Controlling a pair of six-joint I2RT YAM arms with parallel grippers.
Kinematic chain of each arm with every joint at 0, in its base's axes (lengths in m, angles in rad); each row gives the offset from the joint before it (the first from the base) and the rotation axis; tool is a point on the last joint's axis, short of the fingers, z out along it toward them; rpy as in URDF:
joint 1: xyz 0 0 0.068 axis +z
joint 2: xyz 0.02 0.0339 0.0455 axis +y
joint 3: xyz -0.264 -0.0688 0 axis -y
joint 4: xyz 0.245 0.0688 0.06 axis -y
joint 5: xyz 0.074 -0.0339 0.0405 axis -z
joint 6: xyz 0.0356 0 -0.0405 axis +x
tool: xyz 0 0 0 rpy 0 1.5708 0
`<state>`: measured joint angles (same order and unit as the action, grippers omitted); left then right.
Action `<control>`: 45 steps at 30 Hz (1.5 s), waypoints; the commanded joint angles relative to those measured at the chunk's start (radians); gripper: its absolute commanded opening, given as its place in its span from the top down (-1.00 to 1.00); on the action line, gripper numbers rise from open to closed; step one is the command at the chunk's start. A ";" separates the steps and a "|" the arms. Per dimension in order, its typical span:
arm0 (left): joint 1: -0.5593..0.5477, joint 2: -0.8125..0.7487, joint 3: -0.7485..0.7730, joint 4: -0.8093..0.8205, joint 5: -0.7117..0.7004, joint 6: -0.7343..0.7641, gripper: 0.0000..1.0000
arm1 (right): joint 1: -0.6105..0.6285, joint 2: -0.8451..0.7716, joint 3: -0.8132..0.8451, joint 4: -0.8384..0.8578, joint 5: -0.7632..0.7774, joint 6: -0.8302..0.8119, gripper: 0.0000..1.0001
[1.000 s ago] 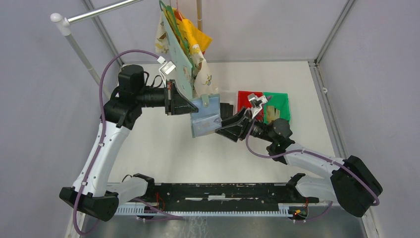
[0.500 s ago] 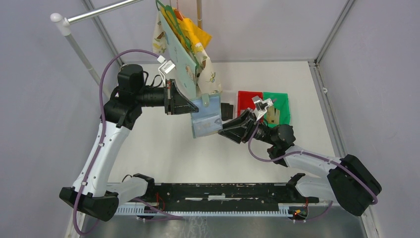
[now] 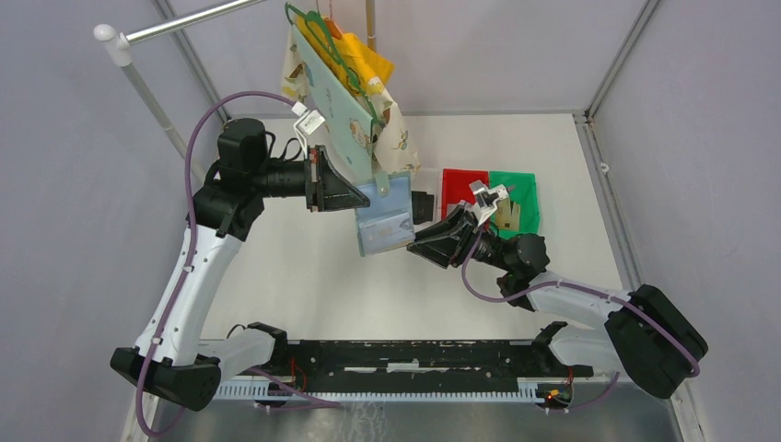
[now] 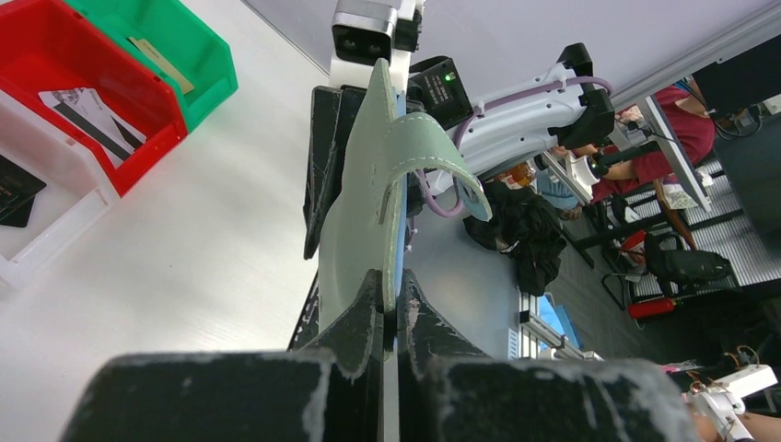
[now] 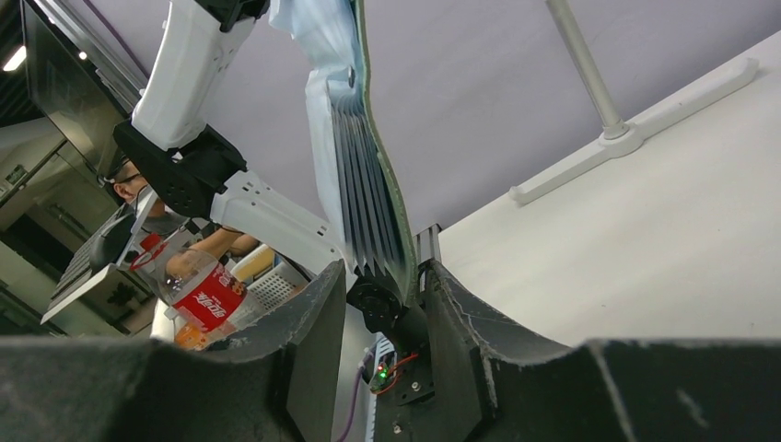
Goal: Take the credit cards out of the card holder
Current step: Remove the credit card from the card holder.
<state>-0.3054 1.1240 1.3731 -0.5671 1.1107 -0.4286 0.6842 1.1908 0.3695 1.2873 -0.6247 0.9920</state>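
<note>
The card holder [image 3: 383,217] hangs in the air above the table, pale blue pockets facing the top camera. My left gripper [image 3: 361,198] is shut on its upper left edge; the left wrist view shows the grey-green cover [image 4: 359,212] edge-on in that gripper [image 4: 390,296], with the snap tab [image 4: 433,152] curling off. My right gripper [image 5: 382,276] is part open round the fanned pockets [image 5: 355,175] at the holder's lower end. A pale credit card [image 4: 92,115] lies in the red bin [image 4: 37,28] and a tan one [image 4: 161,63] in the green bin [image 4: 198,46]. A pale card shows in the lower pocket.
Red [image 3: 458,184], green [image 3: 525,189] and white [image 4: 51,235] bins stand in a row at the middle right; the white one holds a dark item [image 4: 18,189]. Patterned cloths on hangers [image 3: 355,92] dangle from a rail [image 3: 184,23] just above the left gripper.
My right gripper has slid a little right at the holder's lower edge and its jaws have narrowed. The hanging cloths have swung slightly. The left arm has stayed put.
</note>
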 commanded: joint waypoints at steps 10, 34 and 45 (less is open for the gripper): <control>-0.005 -0.028 0.020 0.082 0.058 -0.062 0.96 | -0.005 0.066 0.009 0.173 0.043 0.104 0.17; -0.006 -0.049 -0.002 0.081 0.066 -0.042 0.97 | -0.005 0.171 0.086 0.350 0.017 0.331 0.14; -0.005 -0.042 -0.009 0.070 0.056 -0.019 0.96 | -0.005 0.154 0.127 0.371 -0.037 0.368 -0.06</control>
<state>-0.3054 1.0985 1.3540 -0.5430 1.1297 -0.4454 0.6842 1.3682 0.4484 1.5497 -0.6189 1.3418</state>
